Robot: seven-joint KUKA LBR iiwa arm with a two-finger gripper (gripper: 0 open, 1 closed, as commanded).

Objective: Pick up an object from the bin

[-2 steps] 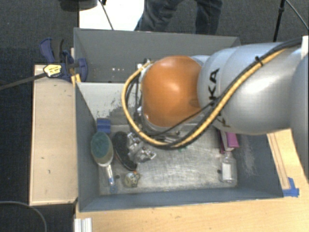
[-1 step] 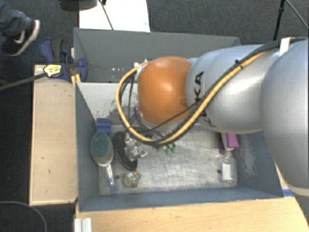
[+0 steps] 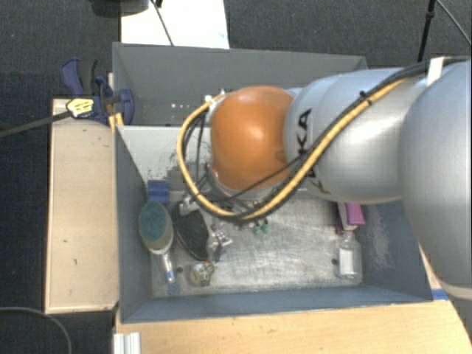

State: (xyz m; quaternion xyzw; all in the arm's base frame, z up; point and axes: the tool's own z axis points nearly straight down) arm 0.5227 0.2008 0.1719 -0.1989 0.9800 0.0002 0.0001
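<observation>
Arm (image 3: 383, 139) comes in from the right and hangs over the middle of the grey bin (image 3: 136, 161). Orange wrist cover (image 3: 247, 139) with black and yellow cables looped round it sits over the far-centre of the floor. A bit of metal that looks like the gripper (image 3: 218, 238) pokes out below the cover's near-left edge. Claw state: cannot tell, open or closed, and nothing visibly gripped. Closest thing to it is a black oval piece (image 3: 192, 233), lying flat on the floor left of centre, just beside that metal bit on its left; contact or not, can't say. Left of the black piece, touching or nearly, is a round dark-green disc (image 3: 155, 223) with a pale rim. A small blue block (image 3: 157, 191) sits just beyond the disc, against the left wall. A clear tube-like thing (image 3: 168, 270) runs from the disc toward the near-left corner. Small round brownish item (image 3: 200, 273) is near the front wall, on the near side of the black piece. Small green bit (image 3: 258, 228) lies just right of the gripper, at the cover's near edge. Well apart on the right side: a small clear bottle (image 3: 345, 260) standing near the front, and a pink-purple stick (image 3: 352, 214) just beyond it, partly under the arm.
</observation>
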